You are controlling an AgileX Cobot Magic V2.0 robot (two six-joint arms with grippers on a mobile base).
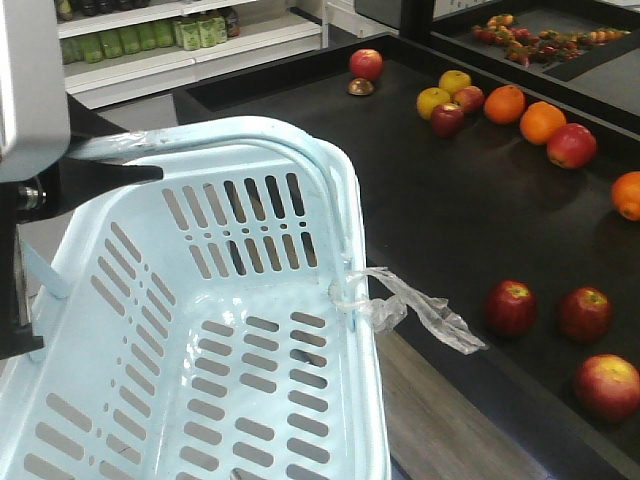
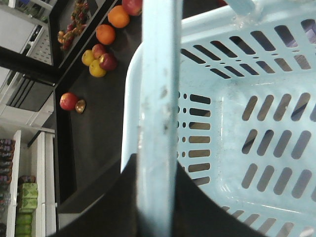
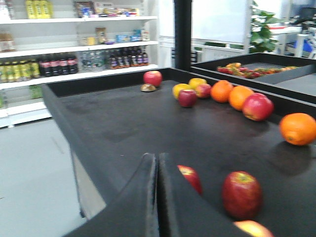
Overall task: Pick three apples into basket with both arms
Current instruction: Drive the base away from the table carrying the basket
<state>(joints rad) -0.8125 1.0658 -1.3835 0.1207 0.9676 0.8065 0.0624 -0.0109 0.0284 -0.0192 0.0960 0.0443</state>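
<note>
Left fingers [image 2: 118, 202] pinch the handle [image 2: 157, 98] of the empty basket [image 1: 345, 215]. Right fingers [image 3: 140, 202], pressed together and empty, point at the three red apples [image 1: 585, 313] on the black surface [image 1: 420, 200]. Unless they spread first, they could nudge an apple rolling away.

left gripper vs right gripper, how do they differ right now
The left gripper is shut on the hoop handle of the pale blue plastic basket; the right gripper is shut on nothing. The left gripper sits over the basket; the right gripper sits over the black table near a dark red apple. Both are black and closed.
</note>
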